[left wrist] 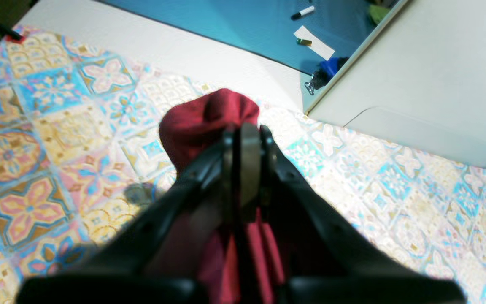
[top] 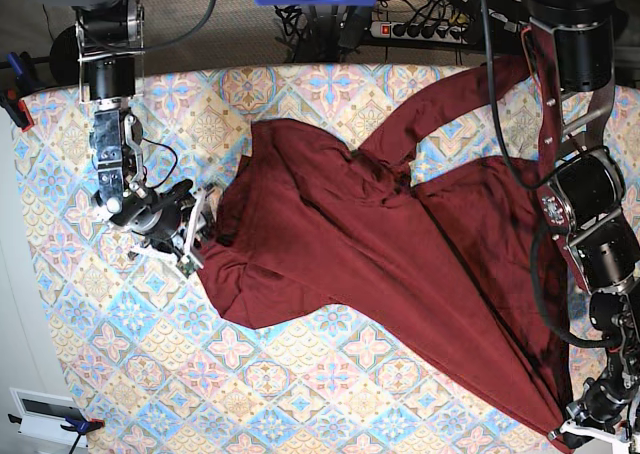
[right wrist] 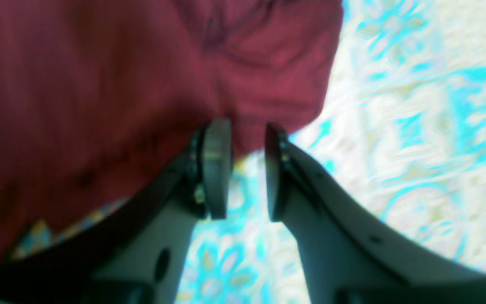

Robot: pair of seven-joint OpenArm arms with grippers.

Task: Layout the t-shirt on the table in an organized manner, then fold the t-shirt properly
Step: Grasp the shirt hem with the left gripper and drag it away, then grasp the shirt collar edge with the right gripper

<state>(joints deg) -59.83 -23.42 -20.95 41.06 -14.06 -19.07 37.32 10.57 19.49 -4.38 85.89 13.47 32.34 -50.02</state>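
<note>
One maroon t-shirt [top: 400, 244] lies spread diagonally across the patterned bench [top: 300, 374]. Two claws work it: the left claw [left wrist: 243, 139] is pinching a fabric corner, and the right claw [right wrist: 247, 169] stands spread at the shirt's edge.

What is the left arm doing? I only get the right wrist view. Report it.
Observer: The left end effector is shut on a bunched bit of the t-shirt, low on the base view's right.
Operator: Now tell me how the t-shirt lies.
Observer: Crumpled, in a diagonal band across the table, not laid flat.
Operator: Place my right end effector on that band.
Observer: The right end effector sits at the t-shirt's edge on the base view's left, at the opposite end from the left grip.
</note>
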